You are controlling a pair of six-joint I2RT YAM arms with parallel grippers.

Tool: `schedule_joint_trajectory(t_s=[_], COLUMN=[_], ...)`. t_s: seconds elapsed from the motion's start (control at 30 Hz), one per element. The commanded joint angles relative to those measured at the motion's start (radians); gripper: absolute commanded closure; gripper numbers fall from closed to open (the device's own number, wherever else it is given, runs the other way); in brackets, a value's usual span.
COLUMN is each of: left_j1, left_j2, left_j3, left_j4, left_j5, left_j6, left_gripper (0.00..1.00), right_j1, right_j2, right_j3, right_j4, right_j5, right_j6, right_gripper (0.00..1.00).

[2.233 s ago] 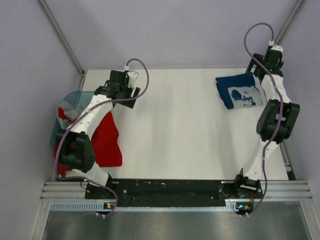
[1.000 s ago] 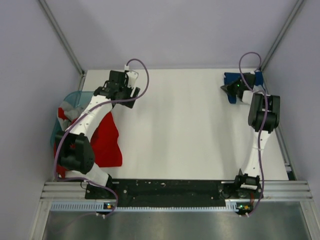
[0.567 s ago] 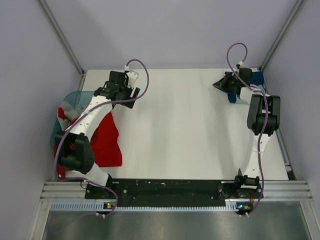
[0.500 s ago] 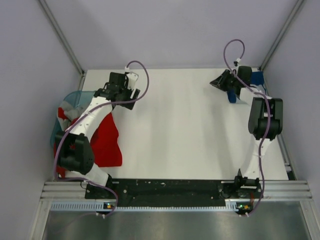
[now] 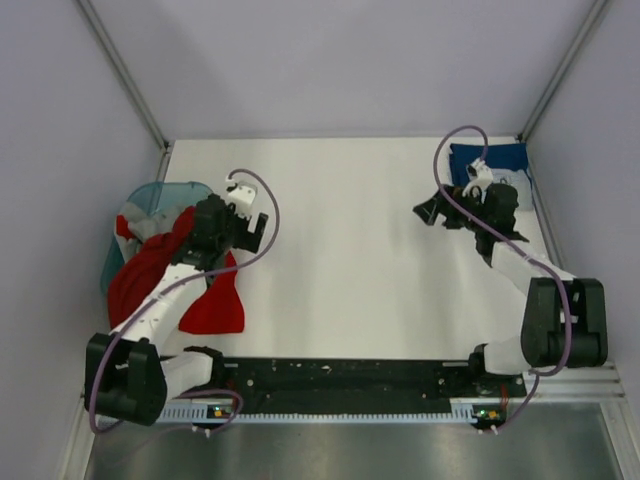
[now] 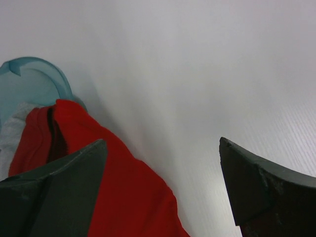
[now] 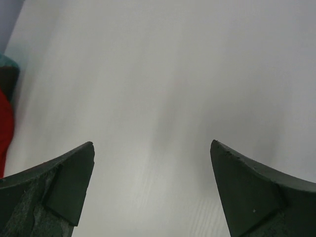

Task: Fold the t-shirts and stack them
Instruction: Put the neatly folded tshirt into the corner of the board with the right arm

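Table (image 5: 340,260): white, matte, bare between both pairs of fingers.
Walls (image 5: 330,60): pale lilac, with metal posts (image 5: 120,70) running up the corners.
Left gripper (image 6: 162,143): fingers spread wide, gripping nothing. The red shirt (image 6: 123,197) lay under its left finger, spilling from a teal basket (image 6: 29,81) beyond that finger. A grey-white shirt (image 6: 12,133) sat inside.
Right gripper (image 7: 152,143): released, empty. The blue shirt (image 5: 490,158) lay behind its fingers, at the far corner.

Counting one red t-shirt (image 5: 222,310), one navy t-shirt (image 5: 495,157), one grey-white t-shirt (image 5: 133,222), one teal basket (image 5: 160,190), two robot arms (image 5: 515,262), one white table (image 5: 350,250)
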State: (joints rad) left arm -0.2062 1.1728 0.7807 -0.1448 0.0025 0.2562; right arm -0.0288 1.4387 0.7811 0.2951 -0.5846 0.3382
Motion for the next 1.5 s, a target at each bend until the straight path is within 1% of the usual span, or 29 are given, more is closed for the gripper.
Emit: schedule_joint_trajectory(t_s=[0.0,0.07,0.17,0.2,0.27,0.3,0.33,0.4,0.47,0.53,0.6,0.73,0.83,1.27,1.47], left_j1=[0.059,0.091,0.135,0.142,0.145,0.145,0.145,0.145,0.145,0.145,0.145,0.145,0.145,0.145,0.145], left_j2=[-0.07,-0.094,-0.111,-0.107,-0.09,-0.078,-0.062,-0.058,-0.053,-0.045,-0.047,-0.067,-0.058,-0.059,-0.064], left_j3=[-0.208,-0.317,-0.431,-0.46,-0.51,-0.526,-0.534,-0.52,-0.506,-0.497,-0.5,-0.518,-0.512,-0.511,-0.515], left_j4=[0.402,0.526,0.684,0.723,0.802,0.824,0.862,0.844,0.814,0.803,0.814,0.824,0.821,0.82,0.821], left_j5=[0.053,0.068,0.076,0.077,0.08,0.1,0.119,0.123,0.099,0.032,0.007,0.042,0.007,0.019,0.025], left_j6=[-0.064,-0.087,-0.124,-0.127,-0.135,-0.135,-0.129,-0.156,-0.175,-0.198,-0.206,-0.201,-0.215,-0.201,-0.198], left_gripper=[0.01,0.01,0.01,0.01,0.01,0.01,0.01,0.01,0.01,0.01,0.01,0.01,0.01,0.01,0.01], right_j1=[-0.005,-0.006,-0.005,-0.005,-0.002,-0.002,0.001,0.001,0.003,0.003,0.004,0.004,0.004,0.003,0.003], right_j2=[-0.177,-0.266,-0.386,-0.417,-0.46,-0.489,-0.498,-0.494,-0.485,-0.483,-0.486,-0.48,-0.465,-0.474,-0.468], right_j3=[-0.162,-0.285,-0.465,-0.526,-0.633,-0.634,-0.655,-0.7,-0.714,-0.709,-0.709,-0.709,-0.698,-0.703,-0.698], right_j4=[0.044,0.103,0.26,0.319,0.441,0.406,0.436,0.537,0.584,0.569,0.569,0.572,0.573,0.565,0.562], right_j5=[0.222,0.346,0.53,0.566,0.623,0.626,0.632,0.637,0.623,0.618,0.623,0.631,0.612,0.655,0.644], right_j6=[-0.131,-0.143,-0.153,-0.153,-0.139,-0.146,-0.154,-0.159,-0.16,-0.159,-0.159,-0.14,-0.14,-0.125,-0.126], right_gripper=[0.01,0.01,0.01,0.01,0.01,0.01,0.01,0.01,0.01,0.01,0.01,0.01,0.01,0.01,0.01])
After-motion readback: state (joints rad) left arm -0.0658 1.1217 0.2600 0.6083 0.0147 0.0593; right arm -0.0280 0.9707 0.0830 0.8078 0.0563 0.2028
